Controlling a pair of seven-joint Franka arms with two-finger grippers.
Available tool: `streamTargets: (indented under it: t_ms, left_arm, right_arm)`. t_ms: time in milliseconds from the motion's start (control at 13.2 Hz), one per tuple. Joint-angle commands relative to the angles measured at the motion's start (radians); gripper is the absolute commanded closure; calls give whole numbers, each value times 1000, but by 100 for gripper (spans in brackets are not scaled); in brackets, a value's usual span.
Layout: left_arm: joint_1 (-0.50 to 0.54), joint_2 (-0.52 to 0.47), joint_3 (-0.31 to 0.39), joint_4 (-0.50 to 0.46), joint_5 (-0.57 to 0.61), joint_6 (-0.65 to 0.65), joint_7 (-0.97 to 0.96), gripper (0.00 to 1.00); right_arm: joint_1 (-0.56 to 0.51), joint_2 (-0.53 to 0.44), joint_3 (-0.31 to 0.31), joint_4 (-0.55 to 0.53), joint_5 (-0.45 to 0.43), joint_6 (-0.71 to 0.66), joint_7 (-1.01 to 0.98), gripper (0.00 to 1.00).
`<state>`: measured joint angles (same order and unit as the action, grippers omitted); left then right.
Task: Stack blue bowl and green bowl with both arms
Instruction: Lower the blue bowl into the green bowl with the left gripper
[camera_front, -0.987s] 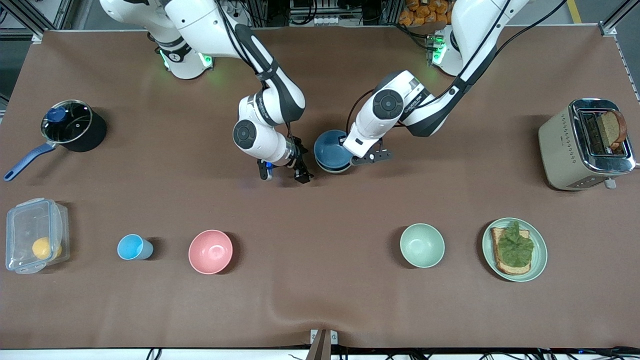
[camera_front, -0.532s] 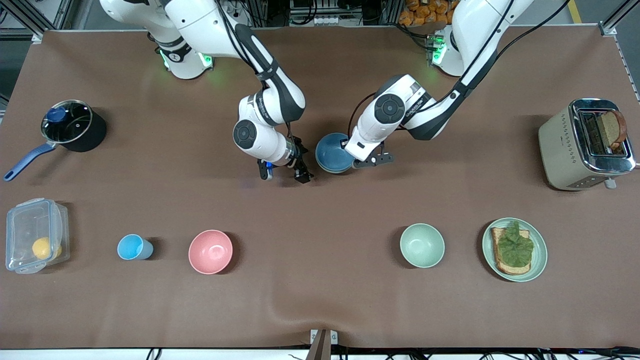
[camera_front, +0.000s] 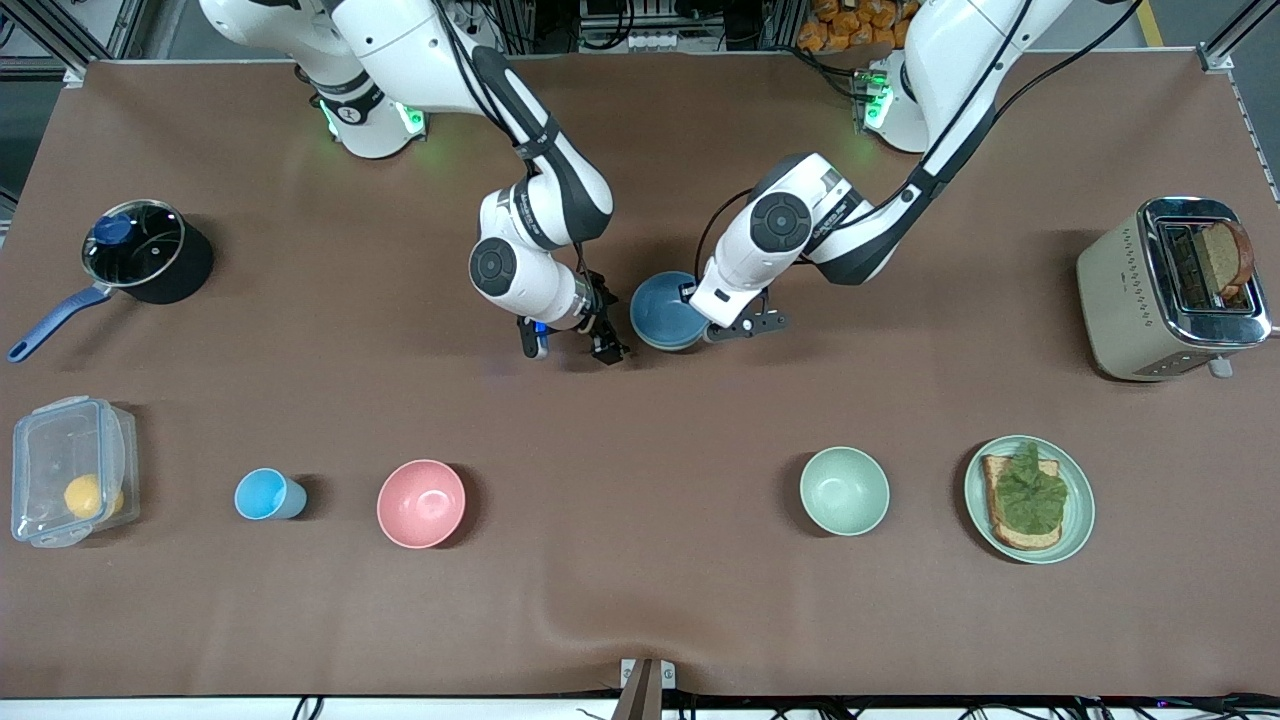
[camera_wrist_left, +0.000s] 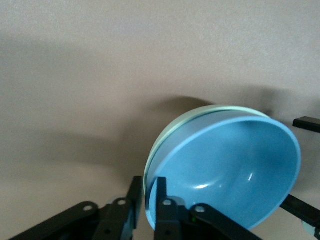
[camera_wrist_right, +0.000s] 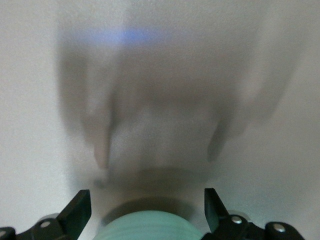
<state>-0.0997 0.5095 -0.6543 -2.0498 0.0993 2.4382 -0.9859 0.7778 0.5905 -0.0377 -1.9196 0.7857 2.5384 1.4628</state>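
Note:
The blue bowl (camera_front: 662, 308) sits nested in the green bowl near the table's middle. In the front view the green bowl is hidden under it. In the left wrist view the blue bowl (camera_wrist_left: 235, 160) shows a pale green rim (camera_wrist_left: 172, 127) around its outside. My left gripper (camera_front: 697, 318) (camera_wrist_left: 147, 187) is shut on the rims of both bowls, one finger inside and one outside. My right gripper (camera_front: 567, 345) (camera_wrist_right: 146, 200) is open and empty, beside the stack toward the right arm's end. A green rounded surface (camera_wrist_right: 145, 227) shows between its fingers.
Nearer the camera stand a mint-green bowl (camera_front: 844, 490), a plate with toast (camera_front: 1075, 515), a pink bowl (camera_front: 421, 503), a light-blue cup (camera_front: 265, 494) and a clear container (camera_front: 70, 483). A pot (camera_front: 145, 250) and a toaster (camera_front: 1130, 290) stand at the table's ends.
The blue bowl has shifted slightly in the lower bowl. My left gripper has shifted a little with it. The right gripper has barely moved.

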Motion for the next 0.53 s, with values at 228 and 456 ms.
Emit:
streamTargets:
  t_ms: [228, 456]
  left_arm:
    - [5, -21, -2, 66, 31, -14, -86, 0]
    - [37, -158, -2, 71, 30, -86, -80, 0]
  right_arm:
    - [5, 3, -2, 5, 23, -1, -15, 0]
    - [5, 3, -4, 5, 20, -3, -13, 0]
